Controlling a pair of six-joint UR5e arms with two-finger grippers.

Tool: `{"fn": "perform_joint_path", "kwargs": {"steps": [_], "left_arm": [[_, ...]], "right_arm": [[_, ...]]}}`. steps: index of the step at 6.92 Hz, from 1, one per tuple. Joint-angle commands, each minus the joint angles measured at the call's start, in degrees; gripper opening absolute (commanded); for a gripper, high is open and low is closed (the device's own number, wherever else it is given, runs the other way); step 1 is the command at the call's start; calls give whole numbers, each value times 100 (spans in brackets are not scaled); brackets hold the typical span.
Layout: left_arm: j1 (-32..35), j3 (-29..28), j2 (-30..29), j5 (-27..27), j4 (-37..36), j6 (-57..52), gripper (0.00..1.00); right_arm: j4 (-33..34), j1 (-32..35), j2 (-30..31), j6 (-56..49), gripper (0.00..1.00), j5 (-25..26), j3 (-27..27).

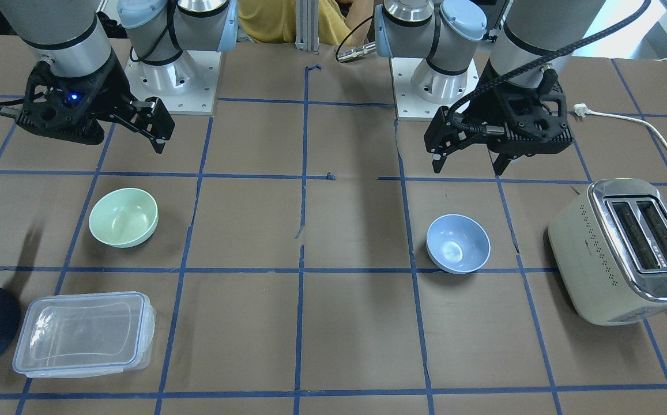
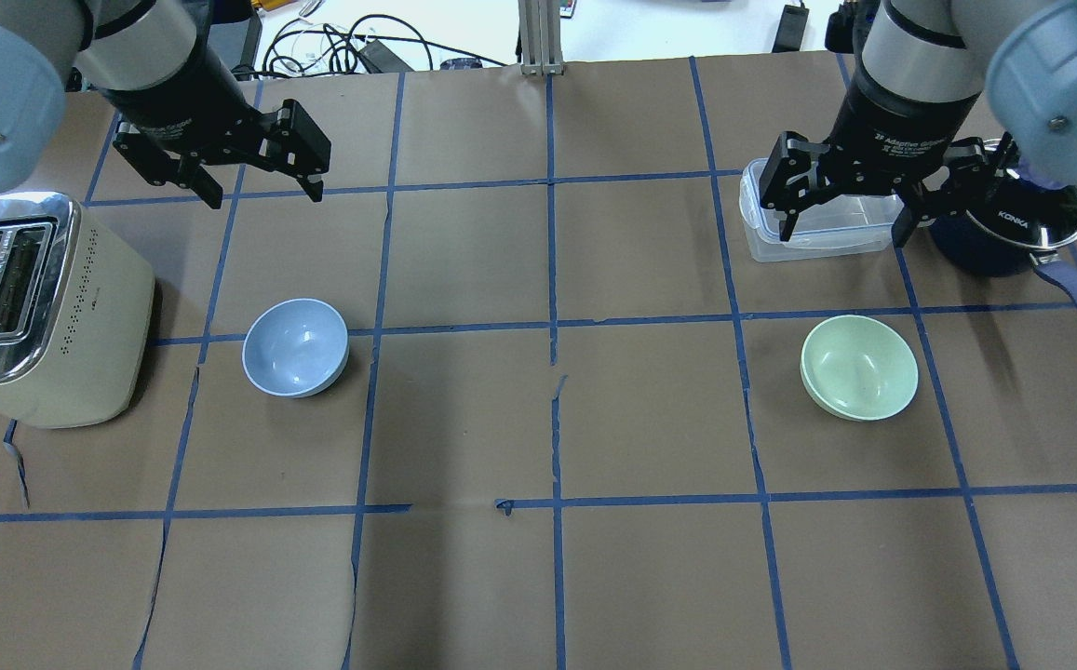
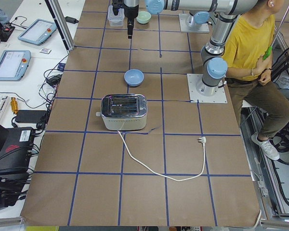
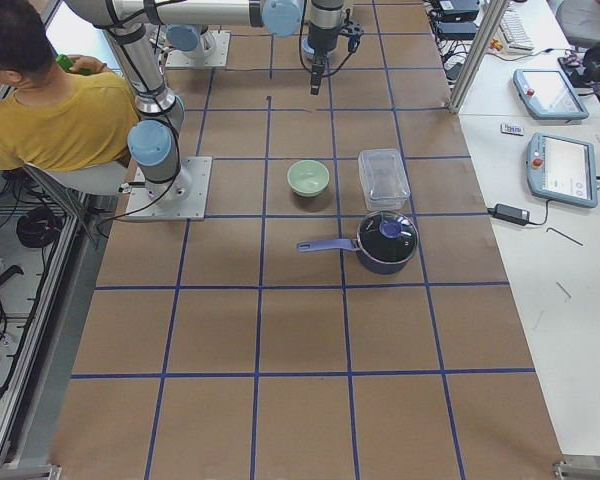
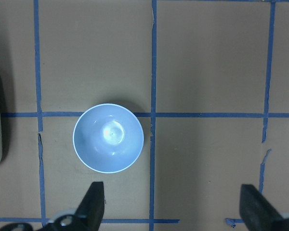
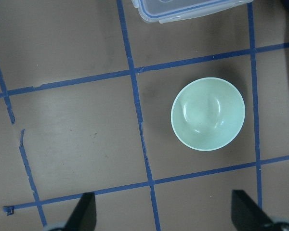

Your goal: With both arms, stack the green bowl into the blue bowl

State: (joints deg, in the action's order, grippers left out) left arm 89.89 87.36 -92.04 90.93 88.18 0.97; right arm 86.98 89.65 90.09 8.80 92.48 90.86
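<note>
The green bowl [image 2: 859, 366] stands upright and empty on the table's right half; it also shows in the front view [image 1: 124, 217] and the right wrist view [image 6: 208, 114]. The blue bowl [image 2: 295, 346] stands upright and empty on the left half, also in the front view [image 1: 458, 242] and the left wrist view [image 5: 108, 137]. My left gripper [image 2: 263, 194] hovers open and empty above the table near the blue bowl. My right gripper [image 2: 842, 234] hovers open and empty above the table near the green bowl. The bowls are far apart.
A cream toaster [image 2: 35, 307] stands left of the blue bowl, its cord [image 1: 656, 132] trailing on the table. A clear plastic container [image 1: 85, 333] and a dark blue saucepan [image 2: 1013, 233] lie beyond the green bowl. A person in yellow [image 3: 253, 43] sits behind the robot.
</note>
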Motion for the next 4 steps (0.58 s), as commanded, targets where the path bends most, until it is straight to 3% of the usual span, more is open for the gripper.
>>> {"fn": "perform_joint_path", "kwargs": {"steps": [1,4], "left_arm": [[3,27,37,4,6,0,100],[3,1,29,-5,-3,0,100]], "right_arm": [[-6,0,0,-1,100,-2,2],[-6,9,0,-1,100,7,19]]}}
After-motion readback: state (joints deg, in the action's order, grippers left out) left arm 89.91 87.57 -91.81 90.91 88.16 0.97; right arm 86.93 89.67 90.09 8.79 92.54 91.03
